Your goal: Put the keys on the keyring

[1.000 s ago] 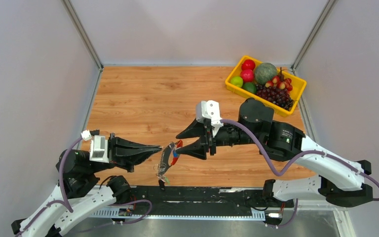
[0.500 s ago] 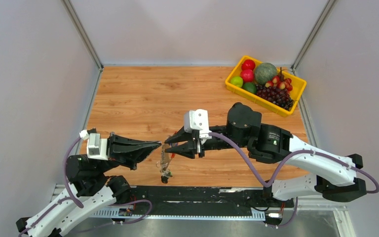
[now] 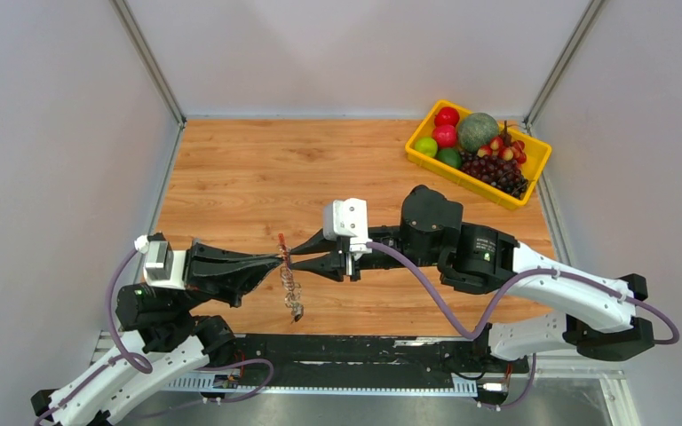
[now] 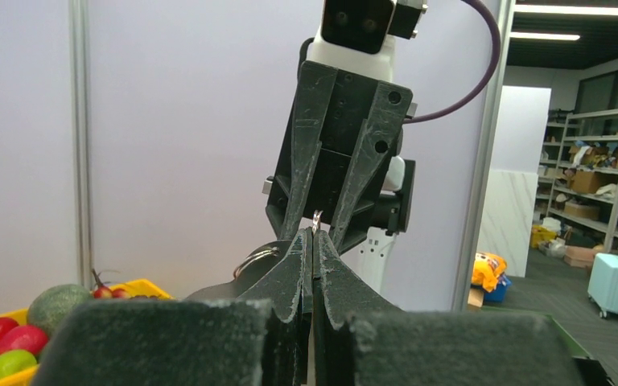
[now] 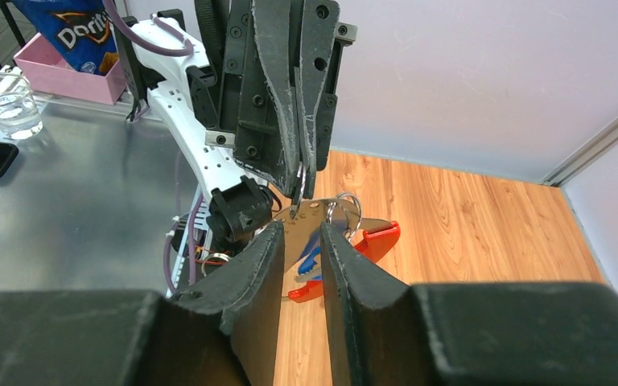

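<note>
Left pincer (image 3: 277, 260) is clenched on the top of the keyring (image 3: 288, 277), which hangs lower centre in the top view with the keys (image 3: 295, 308) dangling over the counter (image 3: 231, 177); right pincer (image 3: 300, 258) is nearly closed beside it, grip unclear, so hold left steady and feed with small moves.

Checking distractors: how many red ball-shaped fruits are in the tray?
2. Far red fruit in the tray's far corner; near red fruit just in front. Grapes may hide more.
</note>
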Action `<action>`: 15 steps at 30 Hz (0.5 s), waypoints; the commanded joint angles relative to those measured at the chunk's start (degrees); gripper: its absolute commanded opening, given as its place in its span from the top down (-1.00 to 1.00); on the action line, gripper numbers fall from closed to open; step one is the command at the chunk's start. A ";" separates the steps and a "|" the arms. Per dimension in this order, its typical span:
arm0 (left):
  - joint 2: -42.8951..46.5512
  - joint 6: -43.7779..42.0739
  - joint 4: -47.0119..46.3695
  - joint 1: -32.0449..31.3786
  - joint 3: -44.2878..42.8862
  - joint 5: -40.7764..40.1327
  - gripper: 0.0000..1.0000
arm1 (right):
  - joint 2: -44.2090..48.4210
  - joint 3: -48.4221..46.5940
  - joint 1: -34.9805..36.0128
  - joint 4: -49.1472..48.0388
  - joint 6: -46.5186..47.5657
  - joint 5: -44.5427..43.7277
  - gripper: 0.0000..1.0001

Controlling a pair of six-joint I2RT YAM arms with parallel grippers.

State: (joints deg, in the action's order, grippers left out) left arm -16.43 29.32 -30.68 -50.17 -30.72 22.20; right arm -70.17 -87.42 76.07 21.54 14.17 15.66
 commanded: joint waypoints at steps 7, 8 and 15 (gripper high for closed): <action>0.01 1.29 -4.79 -0.06 -0.17 0.52 1.00 | 0.04 -2.83 0.30 -4.22 0.78 0.02 0.45; 0.04 1.29 -4.82 -0.02 -0.07 0.51 1.00 | 0.04 -2.80 0.30 -4.38 0.77 0.32 0.45; 0.11 1.42 -4.83 -0.02 0.14 0.18 1.00 | -0.64 -3.45 0.31 -4.83 0.77 1.08 0.45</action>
State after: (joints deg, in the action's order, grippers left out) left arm -16.43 29.80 -32.23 -50.17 -30.63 22.37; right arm -70.35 -88.20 76.07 19.70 14.28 15.59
